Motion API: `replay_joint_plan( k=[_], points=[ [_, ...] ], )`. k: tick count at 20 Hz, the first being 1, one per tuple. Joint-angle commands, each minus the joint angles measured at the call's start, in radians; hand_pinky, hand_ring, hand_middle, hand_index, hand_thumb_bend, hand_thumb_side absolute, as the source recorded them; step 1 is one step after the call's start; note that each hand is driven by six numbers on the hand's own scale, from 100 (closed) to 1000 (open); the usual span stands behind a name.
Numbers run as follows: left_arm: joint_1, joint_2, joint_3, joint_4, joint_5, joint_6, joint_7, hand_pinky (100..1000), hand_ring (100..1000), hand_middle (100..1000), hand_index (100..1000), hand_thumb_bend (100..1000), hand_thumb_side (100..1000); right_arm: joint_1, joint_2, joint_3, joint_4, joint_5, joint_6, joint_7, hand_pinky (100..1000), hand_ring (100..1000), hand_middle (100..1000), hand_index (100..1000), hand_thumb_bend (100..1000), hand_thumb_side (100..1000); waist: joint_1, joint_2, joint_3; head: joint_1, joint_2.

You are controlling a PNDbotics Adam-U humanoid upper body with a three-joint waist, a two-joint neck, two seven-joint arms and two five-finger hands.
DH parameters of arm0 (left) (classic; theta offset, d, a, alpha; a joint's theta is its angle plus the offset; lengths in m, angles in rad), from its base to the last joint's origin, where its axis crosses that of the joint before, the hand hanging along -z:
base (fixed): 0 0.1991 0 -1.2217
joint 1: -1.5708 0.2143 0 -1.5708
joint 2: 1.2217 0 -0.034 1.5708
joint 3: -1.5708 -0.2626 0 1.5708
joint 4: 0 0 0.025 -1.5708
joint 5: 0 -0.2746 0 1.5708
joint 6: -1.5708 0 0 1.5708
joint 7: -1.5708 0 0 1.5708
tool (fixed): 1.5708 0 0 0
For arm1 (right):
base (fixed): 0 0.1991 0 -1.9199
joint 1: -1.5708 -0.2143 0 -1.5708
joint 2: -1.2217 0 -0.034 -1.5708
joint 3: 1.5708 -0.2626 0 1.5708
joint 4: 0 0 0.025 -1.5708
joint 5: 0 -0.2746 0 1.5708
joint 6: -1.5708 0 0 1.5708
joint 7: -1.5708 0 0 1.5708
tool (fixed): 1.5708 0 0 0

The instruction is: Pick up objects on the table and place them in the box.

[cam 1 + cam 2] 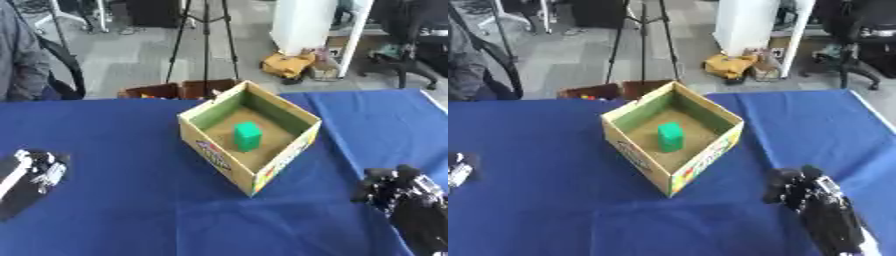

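Block lies inside the box mid-table. Right hand sits curled and empty near the front-right edge. Left hand is at the left edge, fingers unclear.

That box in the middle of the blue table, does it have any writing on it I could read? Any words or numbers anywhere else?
Box: colourful print on its outer sides, too blurred to read.
Green block inside the box: no writing visible.
Elsewhere: no readable words, numbers or signs.

L hand black w/ silver; R hand black w/ silver too.
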State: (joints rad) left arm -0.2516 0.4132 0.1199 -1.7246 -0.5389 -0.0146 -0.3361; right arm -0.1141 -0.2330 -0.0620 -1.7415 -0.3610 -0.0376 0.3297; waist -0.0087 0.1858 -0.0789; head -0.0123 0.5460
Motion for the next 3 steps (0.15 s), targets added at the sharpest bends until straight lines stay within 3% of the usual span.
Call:
replay_joint_plan(
  k=[1,3],
  points=[
    [-0.005,0.006,0.011,-0.016,0.01,-0.001,-0.006,568,714,402,509,103,1000,-0.008,-0.007,-0.008,-0.011,0.005,0.002,-0.002,643,581,567,742,100,907,0.002,-0.011,0.003,-0.002,0.006],
    [-0.004,0.003,0.011,-0.016,0.013,0.0,-0.006,568,715,403,510,103,1000,-0.007,-0.008,-0.009,-0.012,0.005,0.001,-0.002,643,581,567,743,100,907,0.001,-0.011,0.003,-0.005,0.005]
  ],
)
